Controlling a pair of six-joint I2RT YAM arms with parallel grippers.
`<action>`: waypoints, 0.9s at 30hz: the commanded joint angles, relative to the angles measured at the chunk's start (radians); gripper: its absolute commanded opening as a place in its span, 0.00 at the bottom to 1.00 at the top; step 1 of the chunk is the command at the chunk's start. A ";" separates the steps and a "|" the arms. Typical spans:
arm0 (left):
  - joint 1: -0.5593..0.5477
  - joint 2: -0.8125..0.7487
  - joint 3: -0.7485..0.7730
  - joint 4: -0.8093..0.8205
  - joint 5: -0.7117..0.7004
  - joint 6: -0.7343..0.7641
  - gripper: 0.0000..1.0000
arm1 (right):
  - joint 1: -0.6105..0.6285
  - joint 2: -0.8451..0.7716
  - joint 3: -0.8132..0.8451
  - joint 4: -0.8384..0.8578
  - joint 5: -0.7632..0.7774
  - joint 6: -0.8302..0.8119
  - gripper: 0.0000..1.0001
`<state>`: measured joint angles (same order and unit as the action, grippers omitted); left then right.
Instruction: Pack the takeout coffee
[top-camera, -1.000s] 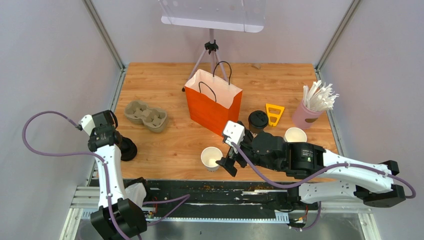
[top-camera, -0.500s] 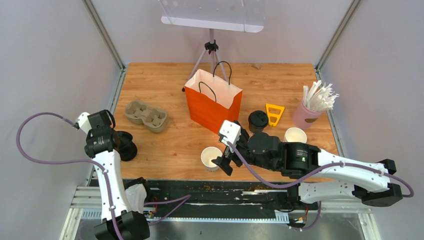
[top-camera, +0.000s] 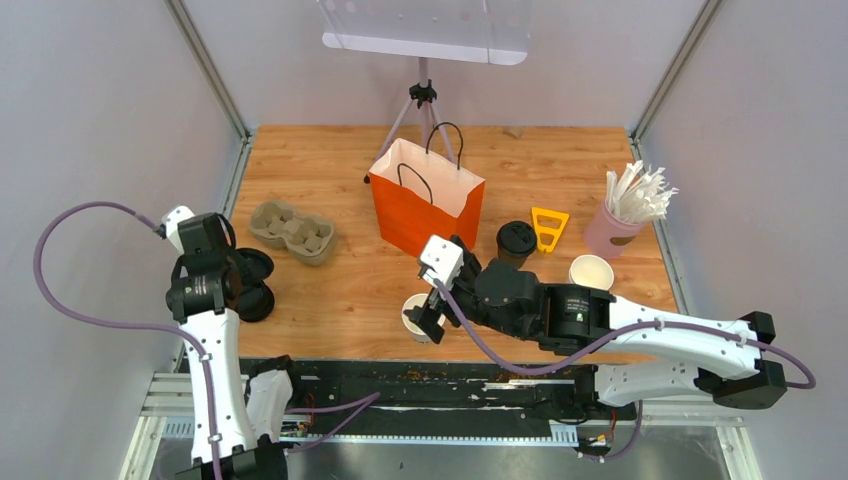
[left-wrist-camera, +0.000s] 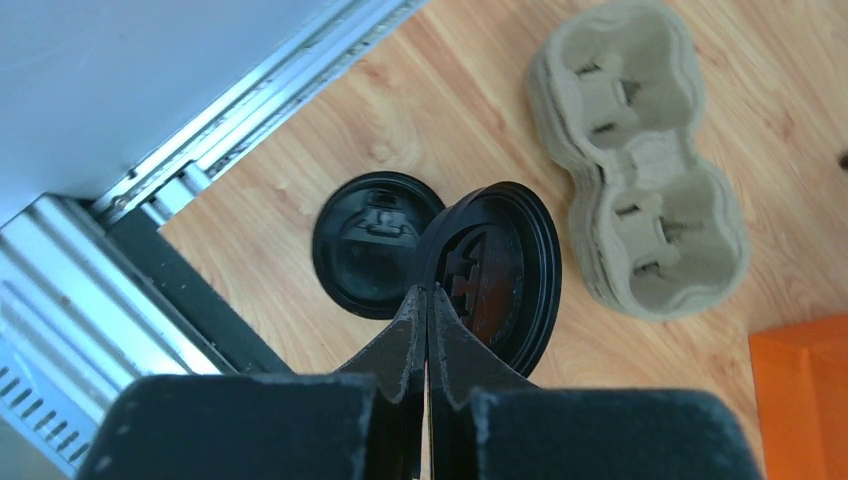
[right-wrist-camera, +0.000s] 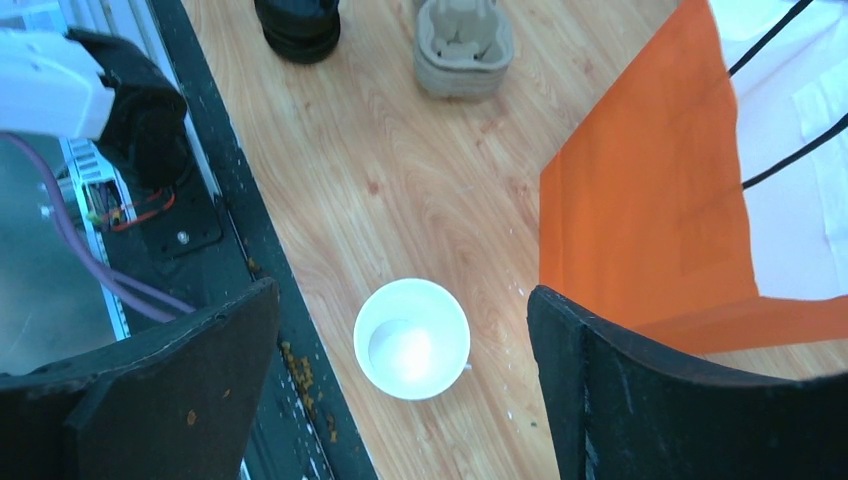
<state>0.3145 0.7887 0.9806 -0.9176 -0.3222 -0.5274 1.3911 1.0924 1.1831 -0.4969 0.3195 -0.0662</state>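
Left wrist: black lid (left-wrist-camera: 505, 270) in gripper (left-wrist-camera: 427, 292)

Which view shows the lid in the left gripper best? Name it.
Left wrist: the black lid tilts on edge, rim pinched in the left gripper. Top external shows only a dark shape beside that wrist. Right wrist catches black shapes at its top edge, too unclear to tell apart.

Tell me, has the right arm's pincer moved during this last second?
Yes. The right pincer slid leftward in the top view, from beside the open white cup to straddling it, nearer the orange bag.
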 joint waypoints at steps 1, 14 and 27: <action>-0.064 -0.021 0.039 0.006 0.112 0.096 0.00 | 0.002 -0.001 -0.017 0.167 0.039 -0.010 0.94; -0.160 -0.002 0.029 0.143 0.668 0.080 0.00 | 0.002 0.030 -0.157 0.423 -0.039 -0.215 0.96; -0.292 0.033 -0.034 0.201 0.953 -0.046 0.00 | 0.002 0.133 -0.244 0.619 -0.121 -0.805 0.96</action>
<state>0.0540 0.8104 0.9424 -0.7483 0.5289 -0.5331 1.3911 1.2366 0.9878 -0.0586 0.2386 -0.6094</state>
